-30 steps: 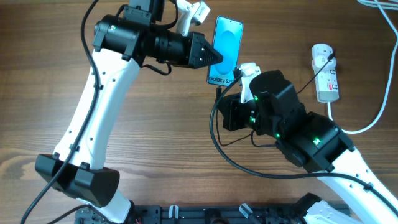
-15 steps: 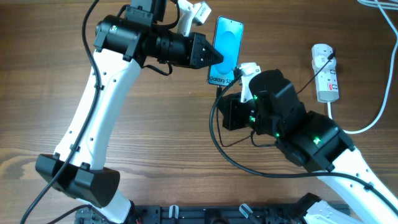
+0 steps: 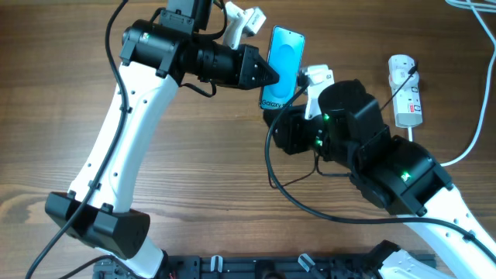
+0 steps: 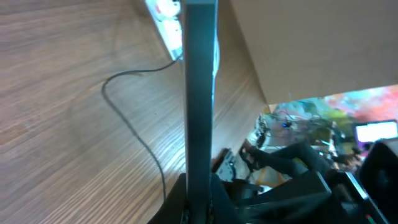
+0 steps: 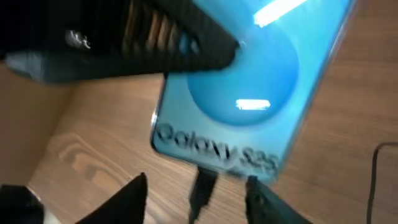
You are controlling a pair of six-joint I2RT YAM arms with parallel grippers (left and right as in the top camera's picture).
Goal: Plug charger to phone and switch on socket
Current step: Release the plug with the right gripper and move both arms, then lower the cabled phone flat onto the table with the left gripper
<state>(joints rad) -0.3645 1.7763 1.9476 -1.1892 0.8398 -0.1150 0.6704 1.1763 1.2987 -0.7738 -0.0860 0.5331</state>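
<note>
My left gripper [image 3: 273, 76] is shut on the phone [image 3: 284, 62] and holds it tilted above the table, teal screen lit. Seen edge-on in the left wrist view, the phone [image 4: 201, 93] rises from between the shut jaws of that gripper [image 4: 199, 202]. The charger's dark connector [image 5: 202, 186] sits at the phone's lower edge [image 5: 249, 93], below the printed text. My right gripper [image 5: 196, 180] stands open around the connector, its fingers apart on either side and not touching it. The black charger cable [image 3: 271, 178] loops down across the table. The socket [image 3: 406, 91] lies at the right.
A thick white cord [image 3: 465, 155] runs from the socket toward the right edge. In the left wrist view the socket [image 4: 165, 18] shows at the top, with the black cable [image 4: 134, 124] curling over the wood. Both arms crowd the table's upper middle.
My right gripper has opened and let go of the connector, which stays at the phone's lower edge. My right arm has shifted slightly up.
</note>
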